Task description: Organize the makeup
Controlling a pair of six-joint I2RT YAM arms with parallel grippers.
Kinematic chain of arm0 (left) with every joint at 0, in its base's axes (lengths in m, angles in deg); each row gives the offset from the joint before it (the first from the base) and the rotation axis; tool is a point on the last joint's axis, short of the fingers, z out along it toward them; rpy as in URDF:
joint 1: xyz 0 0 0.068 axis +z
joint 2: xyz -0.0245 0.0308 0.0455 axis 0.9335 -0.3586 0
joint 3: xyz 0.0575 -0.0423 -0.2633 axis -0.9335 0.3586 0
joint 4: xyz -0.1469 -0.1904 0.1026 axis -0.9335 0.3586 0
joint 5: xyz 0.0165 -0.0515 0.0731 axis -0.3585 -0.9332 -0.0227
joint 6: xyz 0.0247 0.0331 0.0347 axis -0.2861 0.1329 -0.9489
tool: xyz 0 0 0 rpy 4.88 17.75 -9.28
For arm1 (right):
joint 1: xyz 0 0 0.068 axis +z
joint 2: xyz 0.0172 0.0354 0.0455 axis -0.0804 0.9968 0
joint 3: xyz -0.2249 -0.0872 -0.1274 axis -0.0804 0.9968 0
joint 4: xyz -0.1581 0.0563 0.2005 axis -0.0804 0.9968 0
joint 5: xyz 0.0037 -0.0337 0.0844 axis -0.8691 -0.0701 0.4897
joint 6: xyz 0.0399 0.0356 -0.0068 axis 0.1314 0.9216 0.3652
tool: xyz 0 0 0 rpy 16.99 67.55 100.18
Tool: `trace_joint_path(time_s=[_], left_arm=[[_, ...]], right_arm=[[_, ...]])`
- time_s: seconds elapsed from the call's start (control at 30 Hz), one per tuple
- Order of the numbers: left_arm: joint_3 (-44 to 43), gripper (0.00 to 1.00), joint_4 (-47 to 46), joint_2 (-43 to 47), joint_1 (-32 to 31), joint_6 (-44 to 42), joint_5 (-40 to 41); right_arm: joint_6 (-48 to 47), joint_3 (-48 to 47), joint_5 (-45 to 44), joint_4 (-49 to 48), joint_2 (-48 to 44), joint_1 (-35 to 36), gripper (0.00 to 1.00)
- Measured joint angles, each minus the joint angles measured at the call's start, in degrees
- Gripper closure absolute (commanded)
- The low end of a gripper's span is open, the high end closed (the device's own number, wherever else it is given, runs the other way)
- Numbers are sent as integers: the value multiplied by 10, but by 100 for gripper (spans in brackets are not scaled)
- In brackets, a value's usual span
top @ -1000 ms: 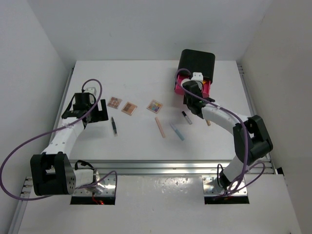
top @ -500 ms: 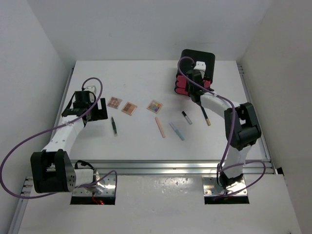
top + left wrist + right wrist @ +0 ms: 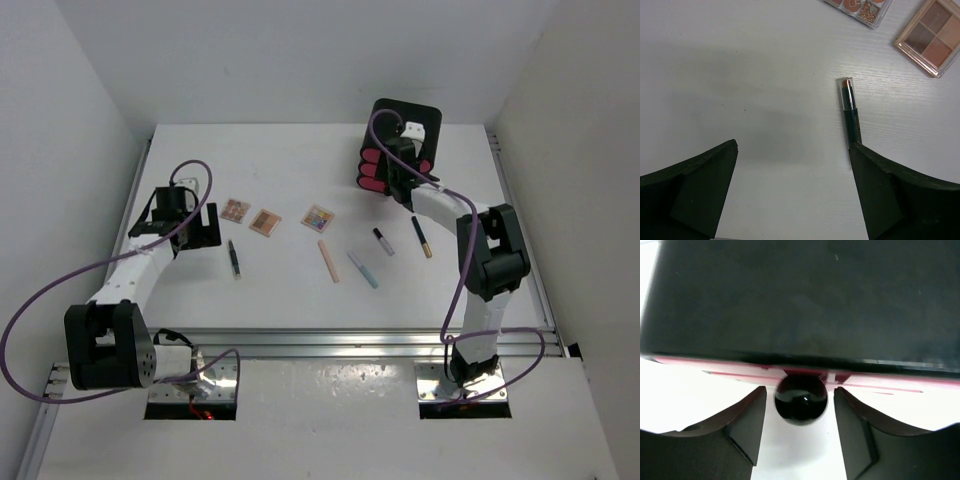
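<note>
— Makeup (image 3: 328, 261): where does it lie?
— Left hand (image 3: 792, 145) gapes wide and holds nothing. A black pencil (image 3: 850, 117) lies just beside one finger, with two palettes (image 3: 933, 36) beyond it.
— And the right?
— Right hand (image 3: 799, 390) is open around the knob (image 3: 801, 402) of the box (image 3: 790, 300), with a gap on each side. The other pieces lie loose mid-bench (image 3: 280, 165), between the arms.

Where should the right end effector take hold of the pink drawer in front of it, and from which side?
On the round black knob that juts from the pink drawer front. Come straight at the front, one finger each side: the ball is the only protruding part, and the open right end effector straddles it.
</note>
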Motion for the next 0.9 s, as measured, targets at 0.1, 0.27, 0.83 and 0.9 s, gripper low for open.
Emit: trace_joint_path(time_s=[0.1,0.27,0.83,0.9], left_arm=[[0,0,0,0,0,0,0],[-3,0,0,-7,0,0,0],[-15,0,1,-13,0,0,-7],[-15,0,1,-13,0,0,-7]], right_arm=[[18,11,-12,9,-1,5,43],[49,35,-37,36,-2,17,39],[54,-11,-115,12,57,22,48],[51,-11,-116,7,57,22,48]])
